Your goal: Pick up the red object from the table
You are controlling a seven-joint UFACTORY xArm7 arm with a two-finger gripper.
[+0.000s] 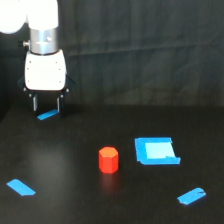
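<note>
The red object [108, 159] is a small orange-red hexagonal block standing upright on the black table [65, 170], a little left of centre in the exterior view. My gripper [46, 104] hangs from the white arm at the upper left, well behind and to the left of the block. Its two thin fingers [35, 104] point down, spaced apart, with nothing between them. A blue tape strip [48, 115] lies just below the fingertips.
A blue square patch [156, 150] lies to the right of the block. One blue tape strip [21, 187] sits at the front left and another [191, 196] at the front right. A dark curtain hangs behind the table.
</note>
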